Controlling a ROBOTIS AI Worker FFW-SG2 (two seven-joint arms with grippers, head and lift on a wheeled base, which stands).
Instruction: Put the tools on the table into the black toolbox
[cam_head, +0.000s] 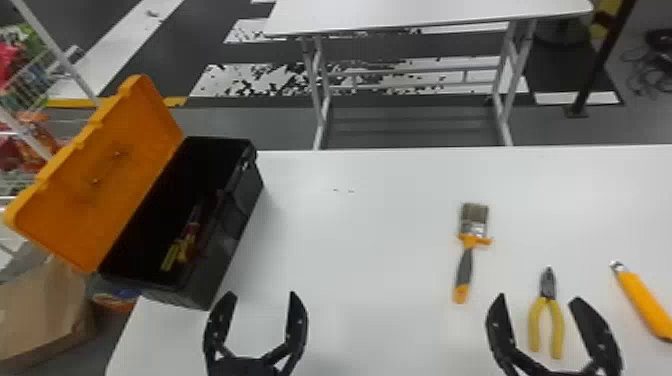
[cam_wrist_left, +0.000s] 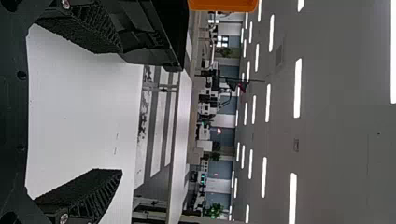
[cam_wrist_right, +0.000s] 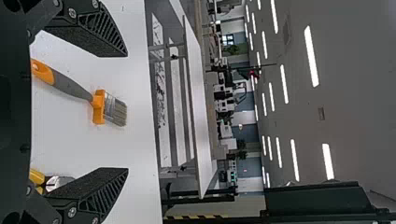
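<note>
My left gripper (cam_head: 264, 300) is open over the table near the toolbox's front corner; the left wrist view has this gripper (cam_wrist_left: 119, 112) with nothing between its fingers. My right gripper (cam_head: 539, 302) stands open around the sight of the yellow-handled pliers (cam_head: 534, 320); it is not touching them. In the right wrist view the same gripper (cam_wrist_right: 127, 112) is spread, with the paintbrush (cam_wrist_right: 72, 86) beyond the gap and the pliers (cam_wrist_right: 37, 177) beside one finger. The paintbrush (cam_head: 465, 267) and orange cutter (cam_head: 642, 300) lie on the table. The black toolbox (cam_head: 235, 215) holds a yellow-and-red tool (cam_head: 185, 245).
The toolbox's orange lid (cam_head: 105, 175) leans open to the left. The white table (cam_head: 350, 250) carries everything, its far edge beyond the brush. A second white table (cam_head: 425, 12) stands farther back. A cardboard box (cam_head: 45, 310) sits below at the left.
</note>
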